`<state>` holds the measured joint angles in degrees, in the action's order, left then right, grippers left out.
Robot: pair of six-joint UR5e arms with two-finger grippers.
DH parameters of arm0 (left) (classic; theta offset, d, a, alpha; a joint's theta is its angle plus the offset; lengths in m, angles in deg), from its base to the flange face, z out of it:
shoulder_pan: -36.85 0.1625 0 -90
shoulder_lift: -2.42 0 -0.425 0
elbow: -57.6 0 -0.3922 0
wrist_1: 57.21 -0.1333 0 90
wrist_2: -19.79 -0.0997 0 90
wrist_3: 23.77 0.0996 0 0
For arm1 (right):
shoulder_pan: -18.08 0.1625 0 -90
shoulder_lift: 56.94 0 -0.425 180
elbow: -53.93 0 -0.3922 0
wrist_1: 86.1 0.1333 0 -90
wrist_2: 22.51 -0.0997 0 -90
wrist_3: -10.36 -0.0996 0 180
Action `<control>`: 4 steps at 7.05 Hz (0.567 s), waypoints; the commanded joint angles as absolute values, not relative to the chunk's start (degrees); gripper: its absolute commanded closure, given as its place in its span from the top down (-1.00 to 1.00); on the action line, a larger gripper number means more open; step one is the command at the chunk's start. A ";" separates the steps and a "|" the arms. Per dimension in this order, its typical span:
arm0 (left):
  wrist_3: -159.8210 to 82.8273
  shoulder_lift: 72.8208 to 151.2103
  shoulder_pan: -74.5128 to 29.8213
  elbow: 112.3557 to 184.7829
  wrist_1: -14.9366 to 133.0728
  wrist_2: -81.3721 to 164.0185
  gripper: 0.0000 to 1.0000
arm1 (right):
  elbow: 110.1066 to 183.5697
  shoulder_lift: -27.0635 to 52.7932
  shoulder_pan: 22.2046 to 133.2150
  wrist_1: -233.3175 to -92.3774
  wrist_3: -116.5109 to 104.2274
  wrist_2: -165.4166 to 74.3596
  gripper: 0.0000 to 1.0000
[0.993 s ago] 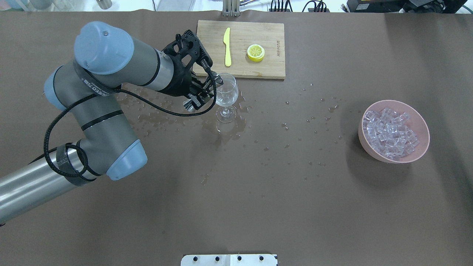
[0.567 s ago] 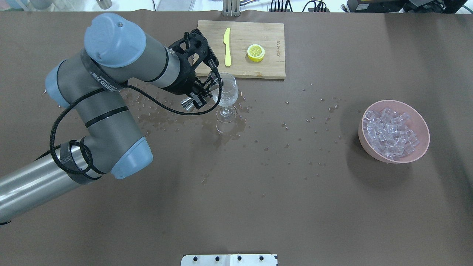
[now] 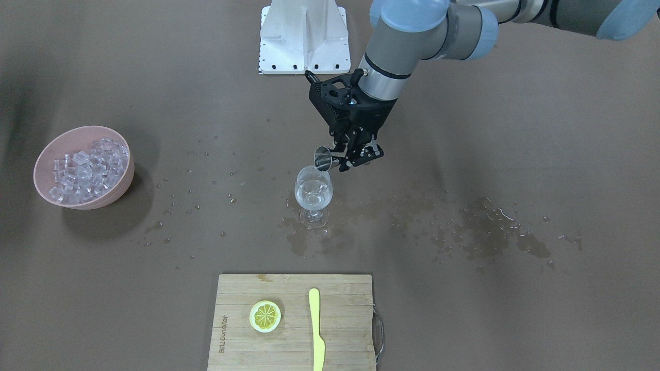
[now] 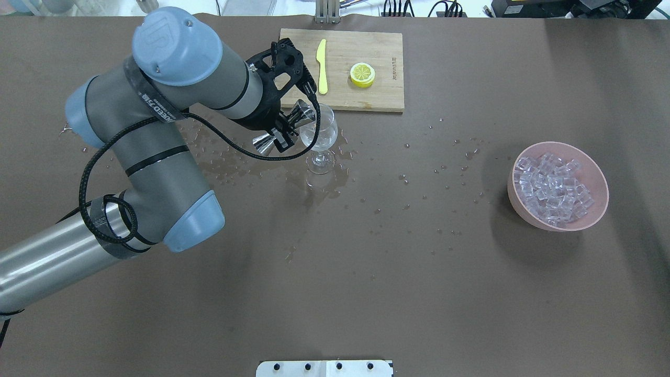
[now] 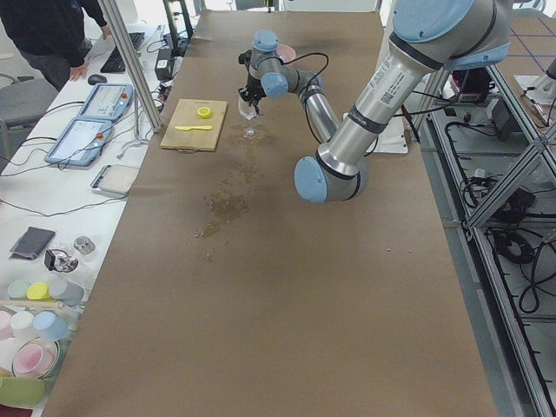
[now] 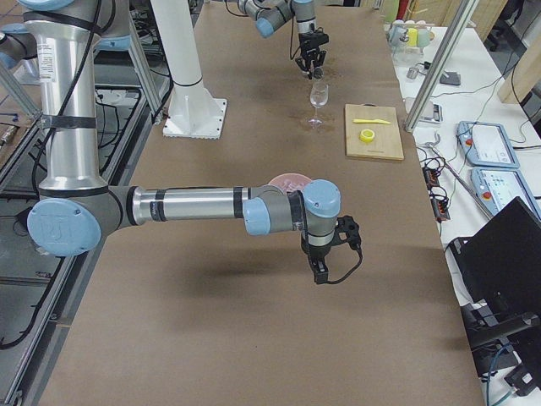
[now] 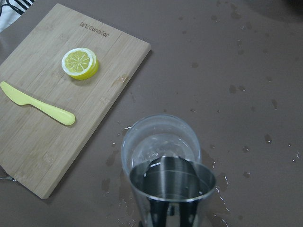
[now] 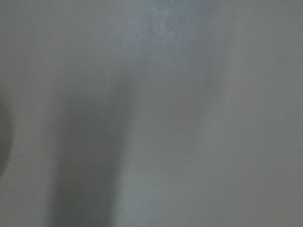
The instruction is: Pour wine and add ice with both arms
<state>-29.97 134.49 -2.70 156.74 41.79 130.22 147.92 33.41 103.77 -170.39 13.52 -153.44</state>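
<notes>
My left gripper (image 4: pixel 281 129) is shut on a metal jigger (image 4: pixel 301 110) and holds it tilted, its mouth at the rim of the wine glass (image 4: pixel 319 132). The front view shows the jigger (image 3: pixel 324 158) just above the glass (image 3: pixel 313 193), which holds clear wine (image 3: pixel 312 198). In the left wrist view the jigger (image 7: pixel 171 189) sits over the glass's (image 7: pixel 158 139) near rim. The ice (image 4: pixel 552 187) fills a pink bowl (image 4: pixel 598 175) at the right. My right gripper (image 6: pixel 325 264) shows in the exterior right view, near the bowl; I cannot tell whether it is open. Its wrist view shows only blurred surface.
A wooden cutting board (image 4: pixel 366 94) behind the glass carries a lemon slice (image 4: pixel 362 74) and a yellow knife (image 4: pixel 321 67). Spilled drops and wet patches (image 3: pixel 490 232) lie around the glass and on my left side. The white pedestal base (image 3: pixel 304 38) stands at my edge.
My left arm has shifted toward the board and its wrist has turned, so the jigger now lies tipped with its mouth at the glass rim. The glass and the bowl have not moved.
</notes>
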 commanded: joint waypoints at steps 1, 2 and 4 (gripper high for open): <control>-29.04 136.00 -2.70 157.26 36.86 125.83 -1.00 | 147.89 33.41 103.77 -170.39 13.52 -153.46 1.00; -29.04 138.02 -2.61 157.27 33.26 125.26 -1.00 | 147.89 33.41 103.77 -170.39 13.52 -153.46 1.00; -27.21 139.44 -2.44 157.09 29.37 124.65 -1.00 | 147.71 33.41 103.77 -170.39 13.52 -153.46 1.00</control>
